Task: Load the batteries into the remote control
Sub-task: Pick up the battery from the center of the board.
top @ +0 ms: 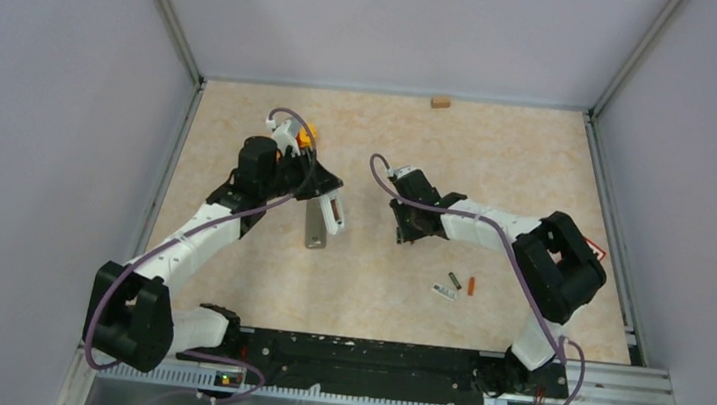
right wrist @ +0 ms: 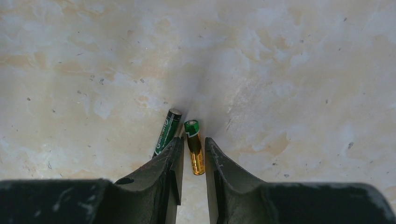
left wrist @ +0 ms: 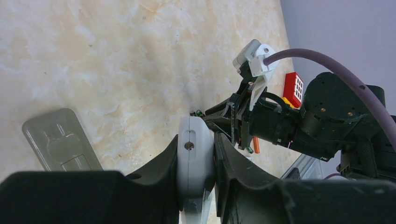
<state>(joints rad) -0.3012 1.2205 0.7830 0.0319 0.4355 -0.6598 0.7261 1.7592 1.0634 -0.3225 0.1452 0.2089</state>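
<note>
My left gripper [left wrist: 197,138] is shut on the white remote control [left wrist: 196,156], clamping its edge between both jaws; from above the remote [top: 336,212] hangs left of centre. My right gripper [right wrist: 193,142] is low over the table, jaws narrowly open around a gold-and-green battery [right wrist: 194,148] that lies between the fingertips with a slight gap. A dark green battery [right wrist: 166,132] lies just outside the left finger [right wrist: 170,158]. From above, the right gripper [top: 410,226] hides these two. A dark battery [top: 454,281] and an orange battery [top: 471,285] lie further right.
A grey case lies flat beside the remote. A small pale piece [top: 443,292] sits by the loose batteries. A red toy block [left wrist: 293,88], an orange block [top: 306,137] and a wooden block [top: 439,101] stand around.
</note>
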